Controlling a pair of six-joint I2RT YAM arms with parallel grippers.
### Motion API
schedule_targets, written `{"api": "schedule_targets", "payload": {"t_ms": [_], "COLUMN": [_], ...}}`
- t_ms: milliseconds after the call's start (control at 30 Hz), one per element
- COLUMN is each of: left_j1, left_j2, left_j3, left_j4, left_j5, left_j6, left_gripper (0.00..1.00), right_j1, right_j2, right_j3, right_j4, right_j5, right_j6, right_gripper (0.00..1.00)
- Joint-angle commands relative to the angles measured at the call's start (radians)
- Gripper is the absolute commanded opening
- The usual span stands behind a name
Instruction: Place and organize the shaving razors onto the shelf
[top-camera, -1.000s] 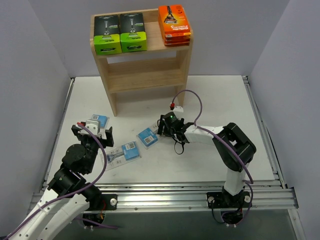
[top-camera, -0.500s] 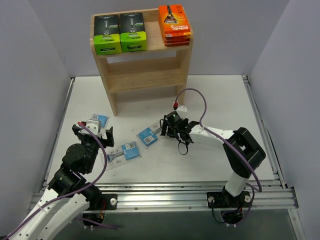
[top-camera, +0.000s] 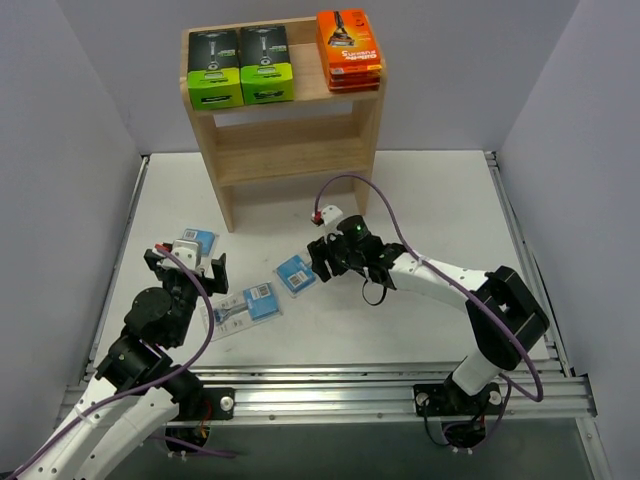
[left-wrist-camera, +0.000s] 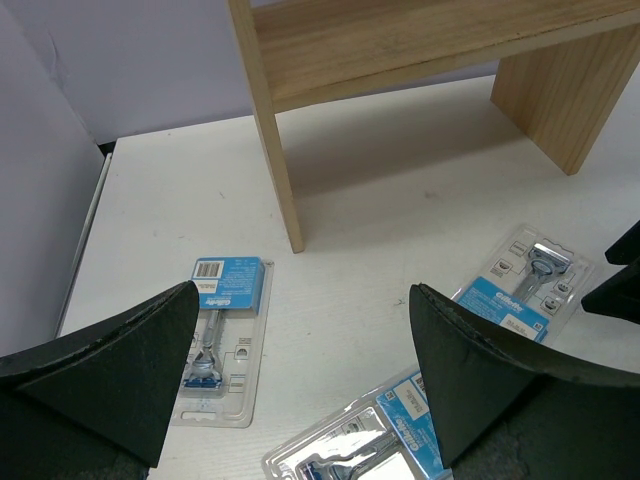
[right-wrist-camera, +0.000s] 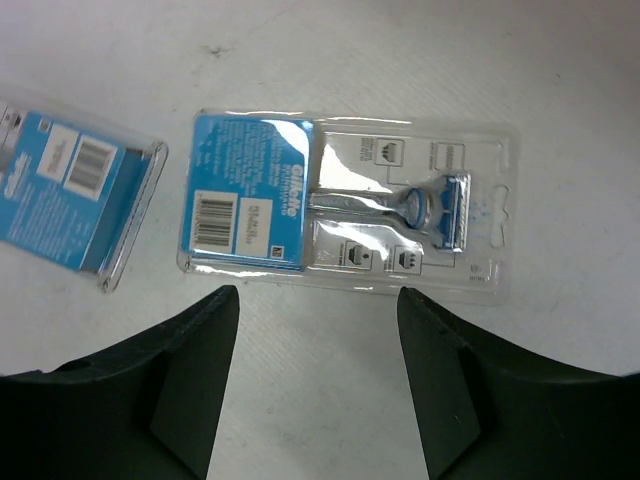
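1. The right gripper (right-wrist-camera: 318, 300) hangs low over the table (top-camera: 430, 200), its two fingers (right-wrist-camera: 205, 340) spread apart with nothing between them.
2. Just past its fingertips lies the right blister pack (right-wrist-camera: 350, 205), flat on the table, blue card and razor facing up; the fingers do not touch it.
3. The middle blister pack (top-camera: 250, 305) lies nearer and to the left, apart from the first.
4. The left gripper (left-wrist-camera: 303, 300) sits at the left near side, fingers spread wide and empty.
5. The left blister pack (left-wrist-camera: 225, 340) lies flat just beyond it.
6. The shelf (top-camera: 285, 130) stands at the far side. On its top tier are two black-and-green boxes (top-camera: 240, 68) side by side on the left and a stack of orange boxes (top-camera: 349, 50) on the right.
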Motion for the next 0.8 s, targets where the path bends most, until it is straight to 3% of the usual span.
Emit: {"api": "schedule_targets", "payload": {"t_ms": [0,200,333,600,767], "left_j1": [-0.005,-0.005,-0.005,-0.004,-0.004], "left_j2": [-0.008,-0.006,-0.004,-0.004,-0.009], "left_j3": [0.018,0.018,0.016,0.018,0.016], "left_j4": [0.026,0.024,0.026,0.026,0.026], "left_j5": [0.007,0.007,0.006,0.007,0.007], "left_j6": [-0.008,-0.006,-0.006,-0.003,-0.002], "left_gripper": [0.95,0.95,0.95,0.95,0.95], "right_j1": [-0.012,-0.064,-0.072,-0.079,-0.096], "right_j2": [-0.014,0.101,0.114,0.132,0.169], "right_j3": [0.067,0.188,0.197,0.207,0.225], "right_j4": [0.0,-0.138,-0.115,-0.167,-0.181], "right_j5": [-0.187,-0.298,-0.267,-0.354,-0.335], "right_j6": [-0.296,-0.406,-0.384,-0.539,-0.624], "right_gripper": [0.6,0.67,1.0,0.97,0.85]}}
